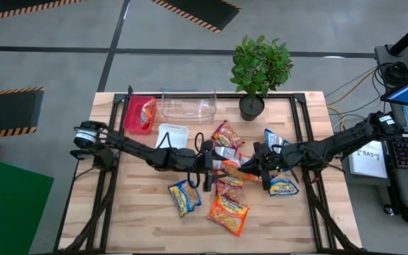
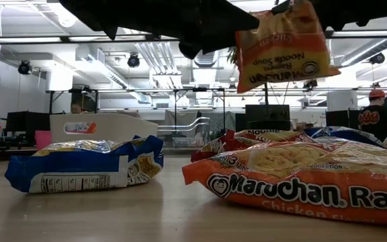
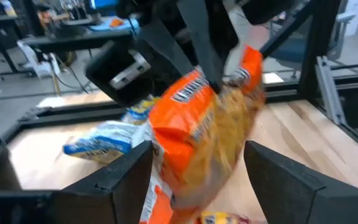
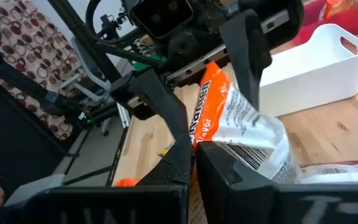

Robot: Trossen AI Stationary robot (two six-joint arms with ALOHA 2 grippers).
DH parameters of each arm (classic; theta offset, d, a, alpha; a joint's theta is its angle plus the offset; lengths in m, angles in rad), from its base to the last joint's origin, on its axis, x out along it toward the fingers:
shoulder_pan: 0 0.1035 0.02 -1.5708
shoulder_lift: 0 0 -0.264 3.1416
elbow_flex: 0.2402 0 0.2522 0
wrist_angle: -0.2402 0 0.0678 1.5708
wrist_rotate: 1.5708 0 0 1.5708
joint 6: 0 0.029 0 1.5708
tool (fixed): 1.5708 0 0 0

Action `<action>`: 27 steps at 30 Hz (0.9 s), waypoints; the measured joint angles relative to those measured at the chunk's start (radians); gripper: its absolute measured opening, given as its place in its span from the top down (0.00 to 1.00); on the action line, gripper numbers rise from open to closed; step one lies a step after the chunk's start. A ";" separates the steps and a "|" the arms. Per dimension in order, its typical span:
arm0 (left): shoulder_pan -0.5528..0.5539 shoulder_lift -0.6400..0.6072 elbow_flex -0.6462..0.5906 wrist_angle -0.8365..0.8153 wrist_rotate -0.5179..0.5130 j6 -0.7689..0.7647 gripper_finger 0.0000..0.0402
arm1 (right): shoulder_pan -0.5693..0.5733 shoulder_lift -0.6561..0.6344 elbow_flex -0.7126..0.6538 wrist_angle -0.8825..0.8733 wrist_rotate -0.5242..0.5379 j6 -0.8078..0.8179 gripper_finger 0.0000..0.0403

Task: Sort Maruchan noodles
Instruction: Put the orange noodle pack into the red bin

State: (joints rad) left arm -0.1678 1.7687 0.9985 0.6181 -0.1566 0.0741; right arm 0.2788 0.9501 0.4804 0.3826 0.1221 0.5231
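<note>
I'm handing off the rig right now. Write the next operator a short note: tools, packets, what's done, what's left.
Right tool: shut on an orange noodle packet, held up over mid-table.
Left tool: open, fingers either side of that same packet, not gripping, mid hand-over.
Red tray holds one packet. Clear tray and white tray look empty.
The other packets lie loose mid-table, including a blue-and-yellow one and an orange one.
Done: one sorted. Left: nearly all.
</note>
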 joint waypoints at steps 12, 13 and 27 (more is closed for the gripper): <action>0.008 0.028 0.001 0.051 0.003 0.021 0.52 | 0.000 0.079 0.007 0.016 -0.022 -0.088 0.98; 0.008 0.027 0.001 0.050 0.003 0.012 0.56 | -0.002 0.083 0.007 0.029 -0.021 -0.102 0.98; -0.022 -0.077 0.001 -0.022 0.008 -0.012 1.00 | -0.006 0.046 0.084 0.020 0.011 -0.079 0.90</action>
State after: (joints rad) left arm -0.1894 1.6919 0.9992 0.5957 -0.1482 0.0623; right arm 0.2726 0.9966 0.5646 0.4023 0.1326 0.4438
